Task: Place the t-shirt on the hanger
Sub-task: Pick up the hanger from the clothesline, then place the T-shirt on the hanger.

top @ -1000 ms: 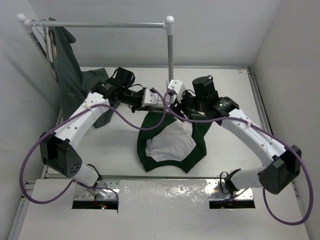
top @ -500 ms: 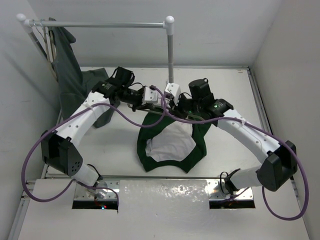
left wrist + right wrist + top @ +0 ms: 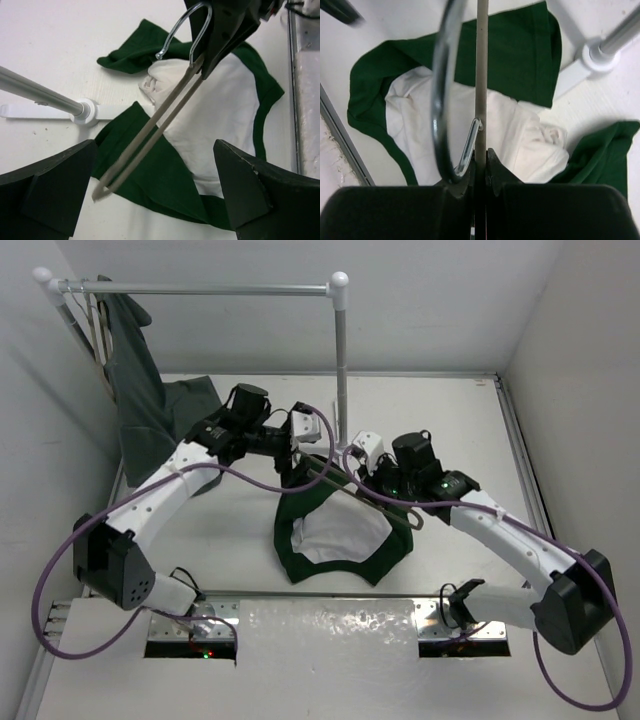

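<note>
On the white table point(image 3: 450, 410) lies the t-shirt point(image 3: 340, 532); right end effector point(image 3: 481, 162) pinches the hanger point(image 3: 481, 75), left end effector point(image 3: 155, 150) spread.

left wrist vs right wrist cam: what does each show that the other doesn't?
Left wrist only: one half of the hanger's loop down to its tip, the right gripper clamping its top, and the left gripper open. Right wrist only: the pinch on the hanger bar up close. Both: the t-shirt and the rack base.

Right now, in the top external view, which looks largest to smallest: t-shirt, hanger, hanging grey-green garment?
1. grey-green garment and t-shirt: look alike; the garment hangs nearer the camera, so unranked.
2. hanger: clearly smallest.
</note>
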